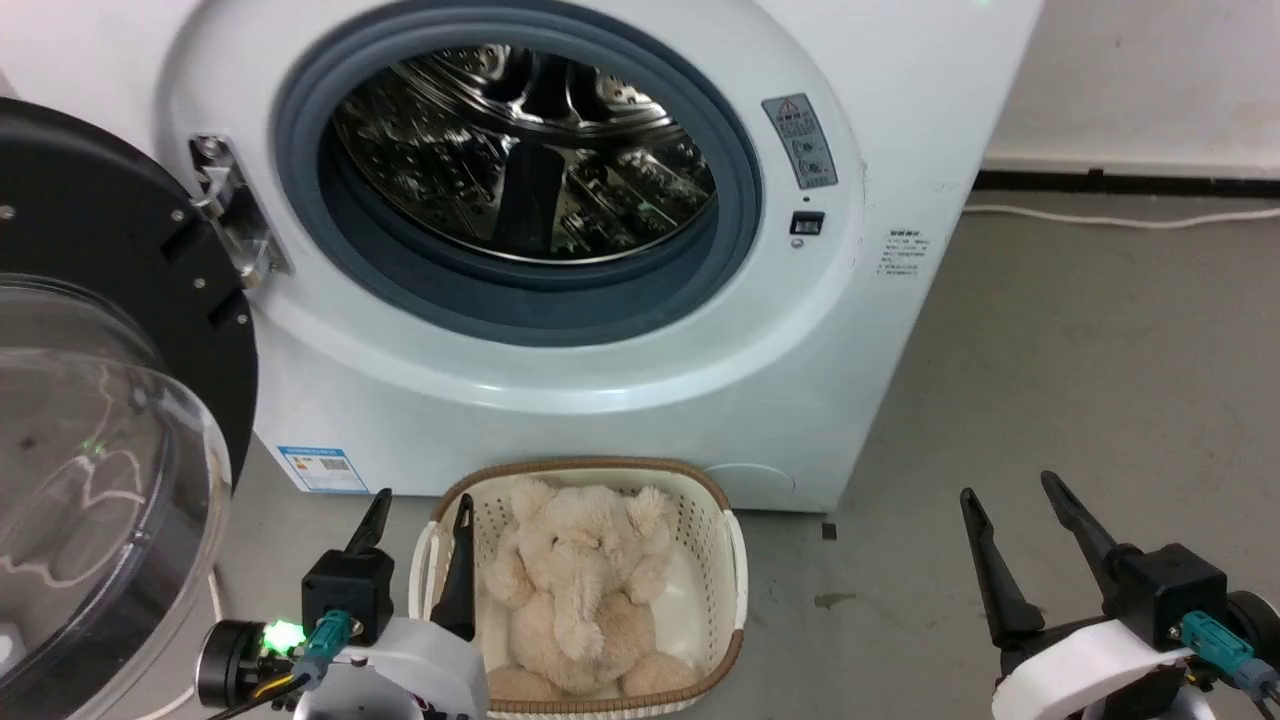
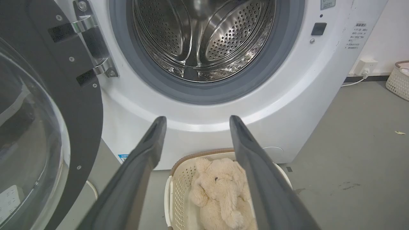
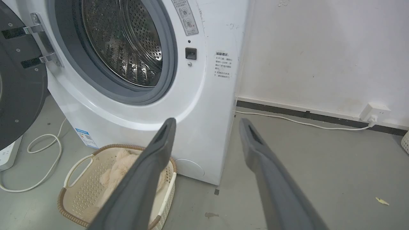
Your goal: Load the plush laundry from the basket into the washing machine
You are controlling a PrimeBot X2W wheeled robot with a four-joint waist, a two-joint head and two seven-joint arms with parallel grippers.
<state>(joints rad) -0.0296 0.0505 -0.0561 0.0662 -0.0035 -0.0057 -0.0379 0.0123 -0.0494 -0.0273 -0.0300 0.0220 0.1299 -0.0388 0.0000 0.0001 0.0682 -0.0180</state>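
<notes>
Socket (image 3: 374, 111) and cord (image 3: 287, 120) past washing machine (image 3: 204, 134), right wrist view.

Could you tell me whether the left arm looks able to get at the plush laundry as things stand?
Probably yes: the left gripper is open by the basket, whose top is uncovered, and the plush laundry lies exposed inside.

Warning triangle (image 1: 789, 106) on a grey sticker (image 1: 800, 142) of the washing machine (image 1: 600, 400); all print illegibly small.

Left end effector (image 1: 425, 495): dark tapered fingers (image 1: 460, 580), black housing (image 1: 348, 592), teal plug (image 1: 328, 632), white wrist (image 1: 420, 665).
</notes>
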